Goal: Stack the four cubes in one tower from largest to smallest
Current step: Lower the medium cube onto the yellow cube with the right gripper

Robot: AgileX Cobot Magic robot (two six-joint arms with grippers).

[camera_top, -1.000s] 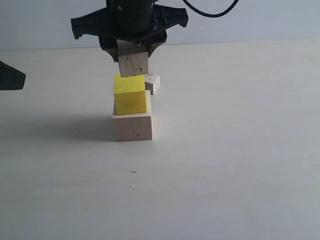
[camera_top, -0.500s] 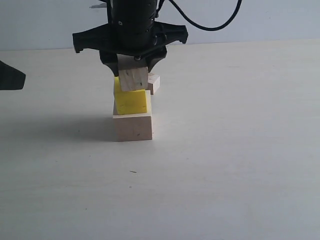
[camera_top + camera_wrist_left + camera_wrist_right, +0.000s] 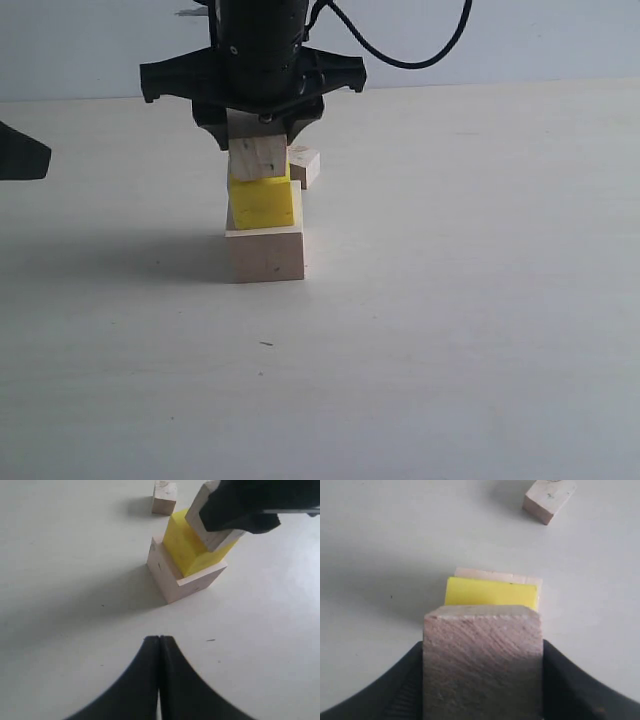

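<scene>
Exterior view: the right gripper (image 3: 258, 140) clamps the medium wooden cube (image 3: 258, 157), lowered since a second ago onto the yellow cube (image 3: 262, 203) atop the large wooden cube (image 3: 266, 254). Left wrist view alone shows the left gripper (image 3: 159, 641) closed on nothing. Right wrist view: the tiny cube (image 3: 549, 499) lies apart.

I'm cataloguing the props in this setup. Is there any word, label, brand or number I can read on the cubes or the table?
No readable text anywhere.
Tiny cube: a faint mark on its top face, too small to read.
Large wooden cube, yellow cube, medium wooden cube: only grain and dark specks, no print.
Table: plain, no markings.
</scene>
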